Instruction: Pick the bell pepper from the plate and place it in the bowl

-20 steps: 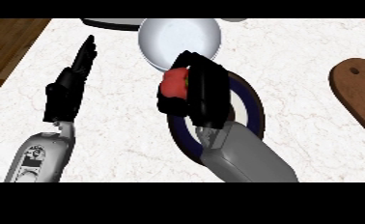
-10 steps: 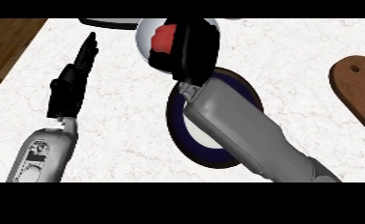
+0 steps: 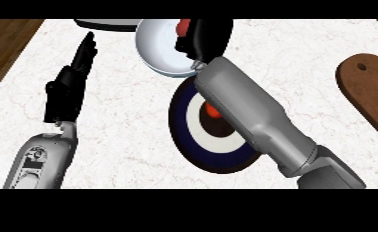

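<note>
Fingers (image 3: 189,45) of the right hand (image 3: 210,36) curled round the bell pepper (image 3: 182,26), held over the far side of the bowl (image 3: 155,51), beyond the plate (image 3: 188,146); left hand (image 3: 70,83) rests open, farther off.

A white, faintly veined marble counter (image 3: 125,126) fills nearly the whole view under even light. Left of the left fingers (image 3: 83,58), a strip of brown wood (image 3: 15,38) borders the counter. Well to the right of the right fingers (image 3: 210,33), a dark wooden board (image 3: 360,91) with a hole lies on the counter, cut off by the view's edge.
</note>
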Robot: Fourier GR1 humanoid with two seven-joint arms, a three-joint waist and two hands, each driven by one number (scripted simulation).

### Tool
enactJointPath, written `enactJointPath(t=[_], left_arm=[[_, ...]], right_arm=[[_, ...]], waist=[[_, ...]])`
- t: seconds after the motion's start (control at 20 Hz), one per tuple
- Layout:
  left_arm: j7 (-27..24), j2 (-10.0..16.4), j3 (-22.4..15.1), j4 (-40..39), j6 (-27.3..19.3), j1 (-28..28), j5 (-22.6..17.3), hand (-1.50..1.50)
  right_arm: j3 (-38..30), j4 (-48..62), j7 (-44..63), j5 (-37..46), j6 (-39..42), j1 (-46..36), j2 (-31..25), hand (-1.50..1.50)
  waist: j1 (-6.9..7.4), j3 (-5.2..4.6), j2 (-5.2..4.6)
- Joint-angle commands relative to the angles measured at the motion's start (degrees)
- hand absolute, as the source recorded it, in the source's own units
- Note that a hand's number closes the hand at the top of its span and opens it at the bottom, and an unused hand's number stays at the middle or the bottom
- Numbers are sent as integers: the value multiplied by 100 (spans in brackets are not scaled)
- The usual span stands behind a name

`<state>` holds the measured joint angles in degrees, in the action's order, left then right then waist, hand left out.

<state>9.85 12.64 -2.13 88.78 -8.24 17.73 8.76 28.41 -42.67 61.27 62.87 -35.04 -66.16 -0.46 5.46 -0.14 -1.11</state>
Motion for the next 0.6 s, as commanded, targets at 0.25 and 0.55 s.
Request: enactJointPath(t=[0.25,0.55], left_arm=[[-35,-38,-47,45,-34,-77,97,0],[-3,21,17,123,28,-37,53,0]], right_arm=[[-717,1383,192,-475,-1166,-222,44,150],[-1373,1355,-1525,-1707,-1623,215,45,-150]], waist=[[23,14,-74],[26,28,-98]])
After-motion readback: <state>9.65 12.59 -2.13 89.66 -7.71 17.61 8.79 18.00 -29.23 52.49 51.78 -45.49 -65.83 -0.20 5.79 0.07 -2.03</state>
